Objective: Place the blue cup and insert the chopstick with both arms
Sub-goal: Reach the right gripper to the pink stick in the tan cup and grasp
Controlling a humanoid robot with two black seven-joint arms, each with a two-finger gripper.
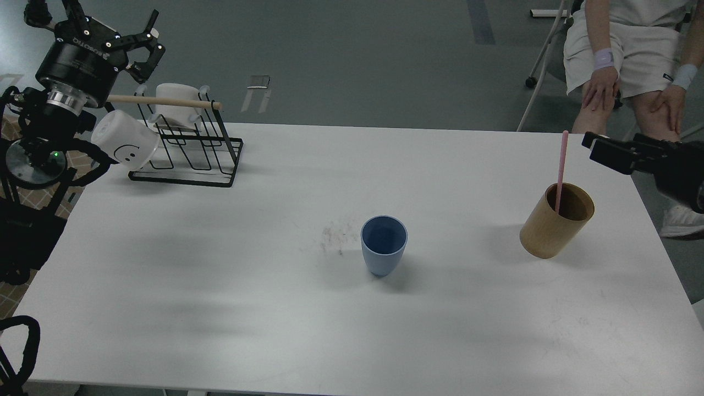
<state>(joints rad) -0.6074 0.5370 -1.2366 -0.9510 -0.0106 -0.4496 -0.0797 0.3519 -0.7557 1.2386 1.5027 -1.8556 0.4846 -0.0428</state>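
From the head view, the blue cup (384, 245) stands upright and alone near the middle of the white surface (220, 286), mouth up, so I judge the placing part done. The chopstick (561, 171) is a thin pink stick leaning in the tan wooden cup (556, 220) towards the right edge, its upper half sticking well clear of the rim.

My left claw (142, 39) is raised at the far left, above the black wire rack (187, 146), fingers spread and holding nothing. My right claw (597, 147) comes in from the right edge, just beside the top of the chopstick but not touching it. It is dark and seen side-on, so I cannot tell whether its fingers are apart or together.

I expect the chopstick to be very light, stiff and smooth, so it may twist or slip in a loose pinch. I would take it on the exposed upper part, a little above the wooden rim, and lift straight up so the wooden cup does not tip. The blue cup looks light with a narrow rounded base, easy to knock over, so the stick should go in gently.

The surface is plain white, flat and mostly bare, with a faint smudge (335, 237) left of the blue cup. A white smiley mug (125, 140) hangs tilted at the rack, which carries a wooden rod (165, 101). Beyond lies grey floor, and a seated person (632, 49) in white waits at the far right.
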